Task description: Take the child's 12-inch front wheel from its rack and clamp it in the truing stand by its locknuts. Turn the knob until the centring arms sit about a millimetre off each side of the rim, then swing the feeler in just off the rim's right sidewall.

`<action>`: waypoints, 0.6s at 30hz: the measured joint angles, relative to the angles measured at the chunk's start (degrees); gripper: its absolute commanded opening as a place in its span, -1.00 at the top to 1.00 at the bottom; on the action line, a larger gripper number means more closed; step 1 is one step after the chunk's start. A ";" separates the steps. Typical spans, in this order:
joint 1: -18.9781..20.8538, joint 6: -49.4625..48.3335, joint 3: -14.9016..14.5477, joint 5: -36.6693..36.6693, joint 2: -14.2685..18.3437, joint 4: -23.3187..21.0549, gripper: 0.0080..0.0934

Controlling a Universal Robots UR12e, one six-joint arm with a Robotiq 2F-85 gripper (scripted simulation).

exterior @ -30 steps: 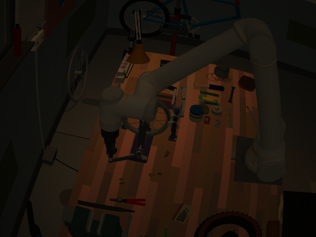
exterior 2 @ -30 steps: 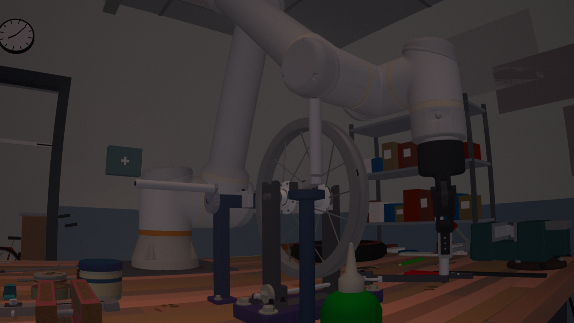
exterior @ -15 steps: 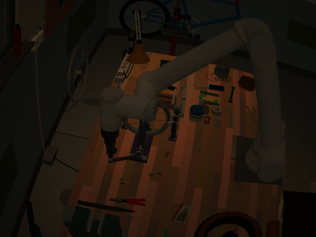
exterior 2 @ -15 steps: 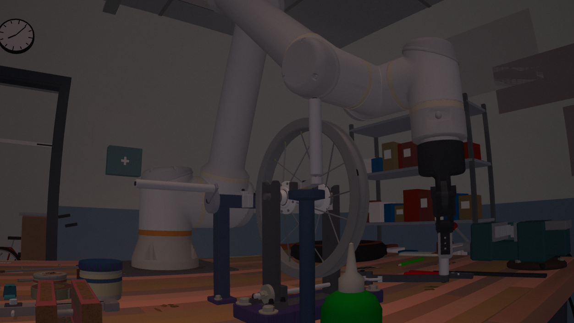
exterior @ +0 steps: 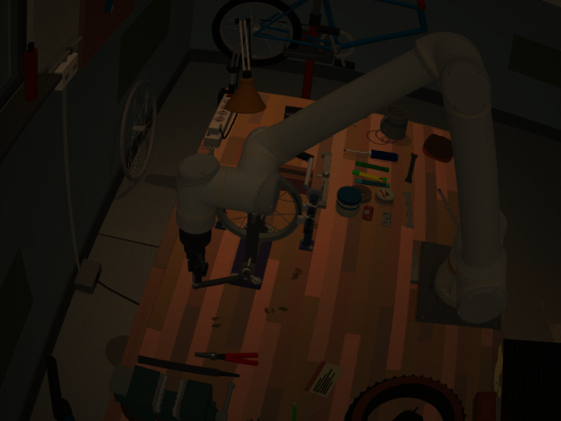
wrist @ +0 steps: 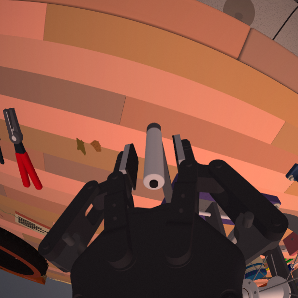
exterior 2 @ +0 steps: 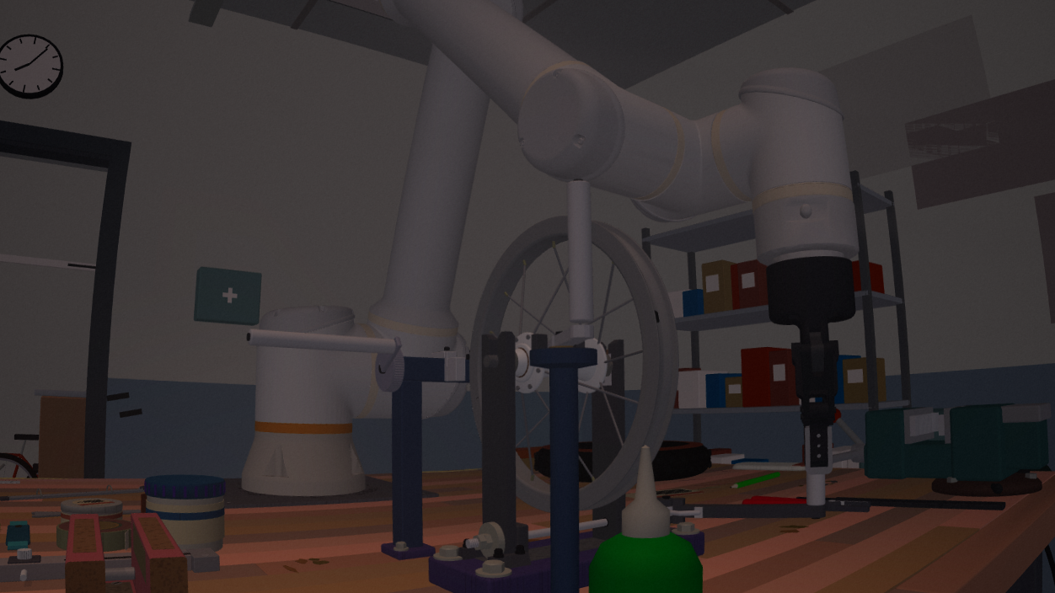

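The small spoked wheel [exterior: 263, 213] [exterior 2: 575, 361] stands upright in the dark blue truing stand [exterior 2: 516, 442], clamped at its hub between the uprights. A thin dark feeler arm [exterior: 217, 281] [exterior 2: 767, 507] reaches out low from the stand's base toward the bench's edge and ends in a short upright white handle [wrist: 153, 155] [exterior 2: 814, 483]. My gripper [exterior: 198, 267] [exterior 2: 815, 435] [wrist: 154, 155] points straight down over that handle, which stands between the fingers. The gripper is open and holds nothing.
A green bottle [exterior 2: 645, 538] with a pale nozzle stands in front of the stand. Red-handled pliers [exterior: 231, 358] [wrist: 19, 150] and a long dark file [exterior: 186, 366] lie toward the green vise [exterior: 158, 394] [exterior 2: 959, 442]. Tins, tape rolls and tools [exterior: 371, 181] fill the far side.
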 measured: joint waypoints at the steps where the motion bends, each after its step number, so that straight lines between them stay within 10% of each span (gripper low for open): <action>1: 0.00 0.00 0.00 0.00 0.00 0.00 0.16; 18: 0.00 0.00 -1.43 0.00 -2.83 4.22 0.16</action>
